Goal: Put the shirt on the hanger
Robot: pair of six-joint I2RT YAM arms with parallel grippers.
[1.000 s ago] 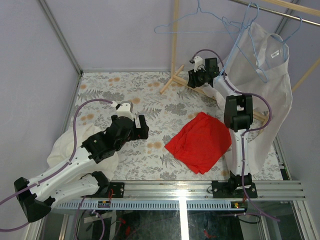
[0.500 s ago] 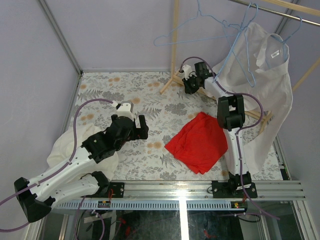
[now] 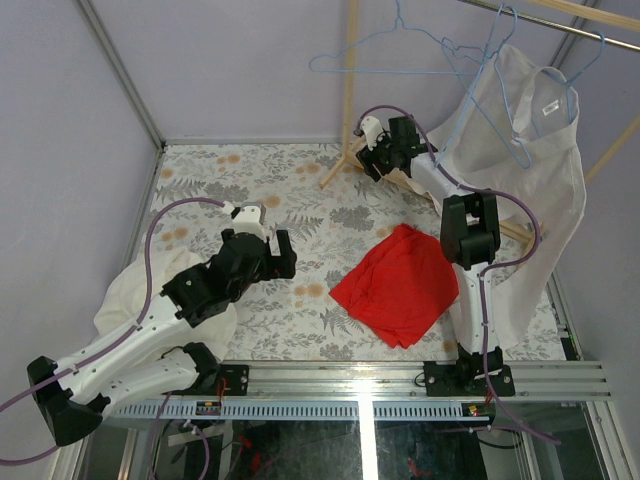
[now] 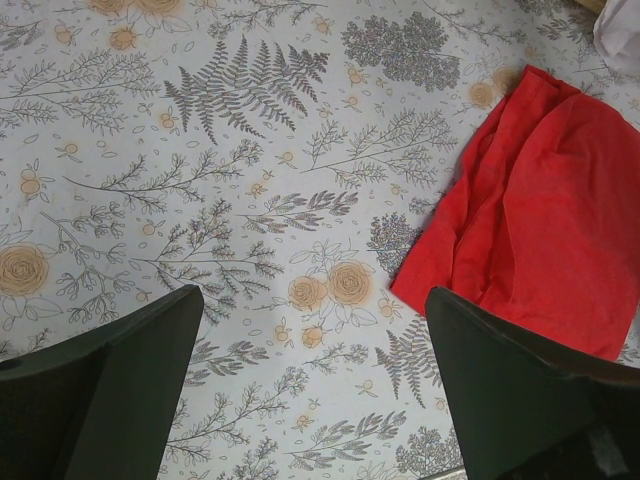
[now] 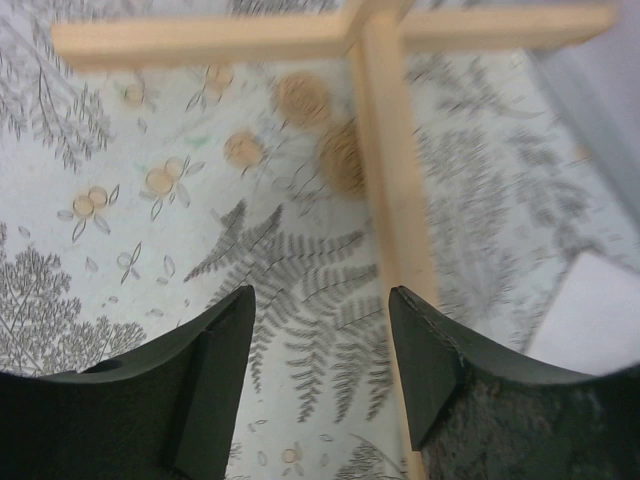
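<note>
While left pincer (image 4: 312, 300) stays, right pincer (image 5: 320, 300) reopened

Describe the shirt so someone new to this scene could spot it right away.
Find the wooden rack at the table's far right corner. The white collared shirt hangs there among light blue wire hangers, behind the right arm. Unlike the red cloth flat mid-table and the cream garment under the left arm, it hangs upright with a small tag at its neck.

White collared shirt (image 3: 540, 190) — draped on blue wire hanger (image 3: 511, 112), hanging limp, far right
</note>
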